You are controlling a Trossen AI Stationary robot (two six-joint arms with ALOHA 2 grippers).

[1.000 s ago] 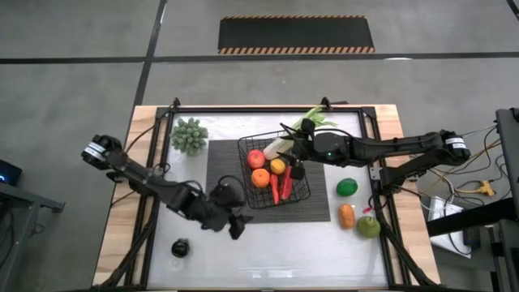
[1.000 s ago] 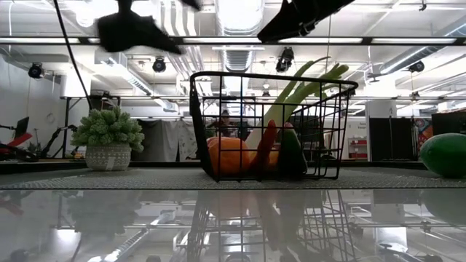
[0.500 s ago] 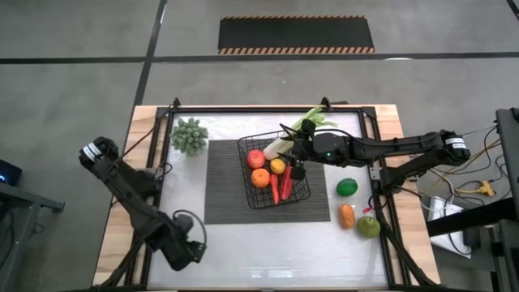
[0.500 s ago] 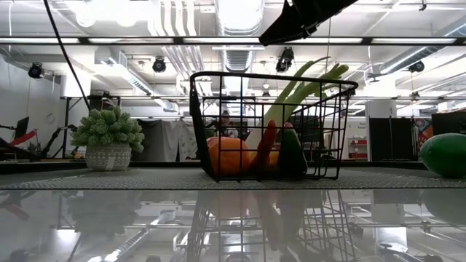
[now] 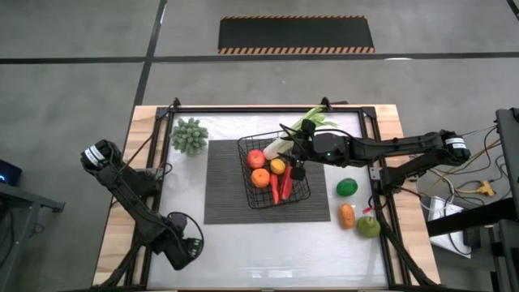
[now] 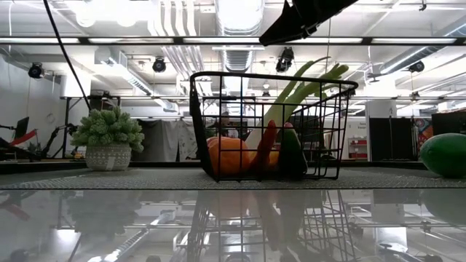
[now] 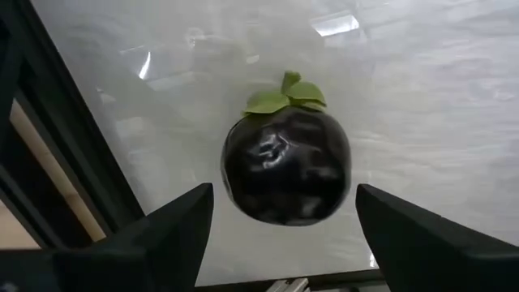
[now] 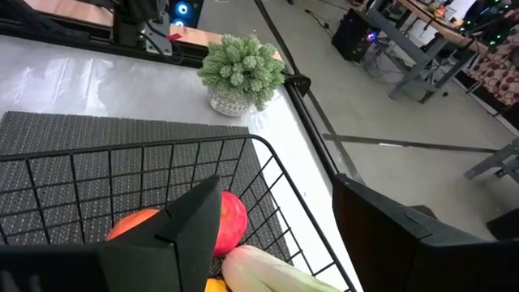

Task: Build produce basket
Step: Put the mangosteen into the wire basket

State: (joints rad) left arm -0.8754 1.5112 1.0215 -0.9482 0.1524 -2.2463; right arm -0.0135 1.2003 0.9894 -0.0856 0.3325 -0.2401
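Note:
The dark round piece (image 7: 285, 158), with green leaves on top, lies on the white table top near its near left corner. My left gripper (image 7: 284, 195) points down over it, open, one finger on either side and clear of it. In the high view that gripper (image 5: 183, 250) hides the piece. The black wire basket (image 5: 274, 170) stands on the dark ribbed mat and holds red, orange and yellow round pieces, a red chili and the leek (image 5: 302, 130). My right gripper (image 5: 297, 160) hangs open above the basket's right side with nothing between its fingers (image 8: 276, 185).
A green round piece (image 5: 347, 187), an orange piece (image 5: 347, 216) and a green pear (image 5: 369, 226) lie on the table right of the mat. A small potted plant (image 5: 189, 135) stands at the far left. A black frame rail (image 7: 57, 162) runs close beside the dark piece.
My left gripper has swung from the mat's near left corner toward the table's near left corner and down, rolling and tipping until it points down over the dark piece. Its fingers have stayed apart. The dark piece has kept its place.

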